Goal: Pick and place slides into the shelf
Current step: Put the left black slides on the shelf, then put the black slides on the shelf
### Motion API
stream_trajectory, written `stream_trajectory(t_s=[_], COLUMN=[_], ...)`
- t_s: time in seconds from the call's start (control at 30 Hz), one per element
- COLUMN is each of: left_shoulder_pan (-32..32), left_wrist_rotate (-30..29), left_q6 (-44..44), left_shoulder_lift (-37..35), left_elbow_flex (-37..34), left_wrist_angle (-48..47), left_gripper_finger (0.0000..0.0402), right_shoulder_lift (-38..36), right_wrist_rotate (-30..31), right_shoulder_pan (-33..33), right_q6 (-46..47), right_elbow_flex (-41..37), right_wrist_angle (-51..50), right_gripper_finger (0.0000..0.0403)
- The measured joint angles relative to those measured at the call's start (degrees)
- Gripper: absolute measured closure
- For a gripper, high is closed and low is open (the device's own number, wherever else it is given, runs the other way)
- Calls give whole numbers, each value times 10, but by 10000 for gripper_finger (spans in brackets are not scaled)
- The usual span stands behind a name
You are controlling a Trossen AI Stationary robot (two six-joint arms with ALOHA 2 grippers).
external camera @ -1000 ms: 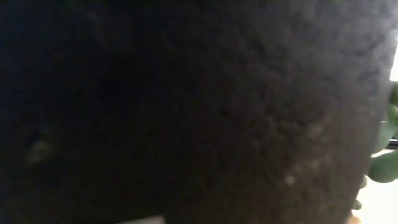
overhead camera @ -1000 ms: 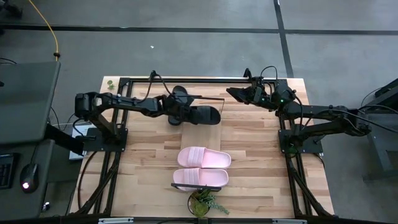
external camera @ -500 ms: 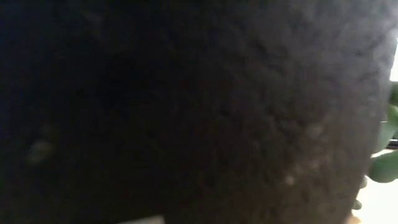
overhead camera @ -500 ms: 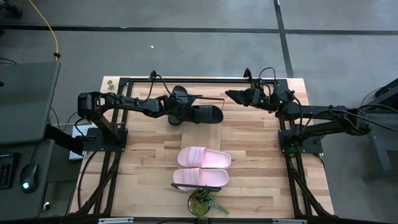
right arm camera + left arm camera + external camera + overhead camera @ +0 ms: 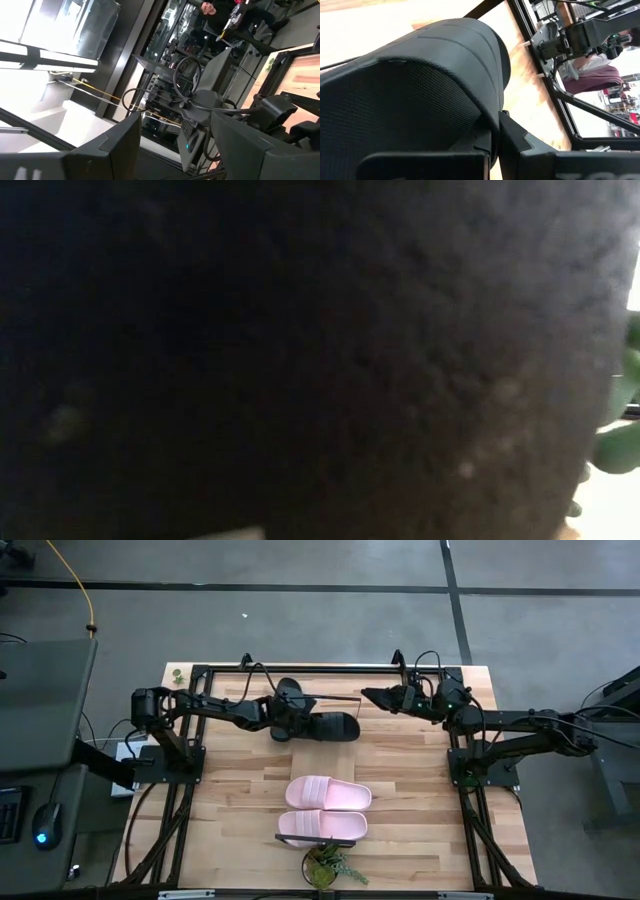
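High view: left gripper (image 5: 292,716) is over the far-centre of the butcher-block tabletop (image 5: 400,790), fingers pinching a plain black slip-on slide (image 5: 328,726) that lies lengthwise toward the right, by the thin black metal frame bars of the shelf (image 5: 330,697) at the far edge; can't tell from here if the slide is lifted or touching the wood. A second dark rounded shape sits just behind the left gripper, partly hidden; can't tell what it is. Right gripper (image 5: 372,695) hangs at the far right of the table, pointing toward the centre, well apart from the black slide, holding nothing. Pale pink pair of slides with faintly striped wide straps (image 5: 327,794) lies side by side near the table's near-centre, the two touching or nearly so, well apart from both grippers. Small green potted plant (image 5: 327,865) sits at the near edge, just beside the nearer pink slide. Low view: almost fully blocked by a dark rough surface right at the lens; only a few green leaves (image 5: 620,442) show at the right edge. Left wrist view: black slide's textured sole and smooth strap fill about the left half of the frame, clamped between the dark fingers (image 5: 520,145). Right wrist view: fingers (image 5: 120,140) spread wide, nothing between them, only room clutter beyond.
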Motion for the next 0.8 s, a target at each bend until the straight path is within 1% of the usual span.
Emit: stream_trajectory(t_s=[0.17, 0.27, 0.7, 0.8], left_shoulder_pan=[0, 0, 0, 0], left_wrist_rotate=[-3, -4, -6, -16], left_q6=[2, 2, 2, 2], left_shoulder_lift=[0, 0, 0, 0], left_elbow_flex=[0, 0, 0, 0], left_wrist_angle=[0, 0, -1, -1], left_gripper_finger=[400, 388, 279, 260], right_shoulder_lift=[0, 0, 0, 0], right_wrist_rotate=[0, 0, 0, 0], right_shoulder_pan=[0, 0, 0, 0], right_q6=[-2, -2, -6, -6], right_elbow_flex=[0, 0, 0, 0], right_wrist_angle=[-3, -6, -13, -13], right_gripper_finger=[171, 171, 171, 171])
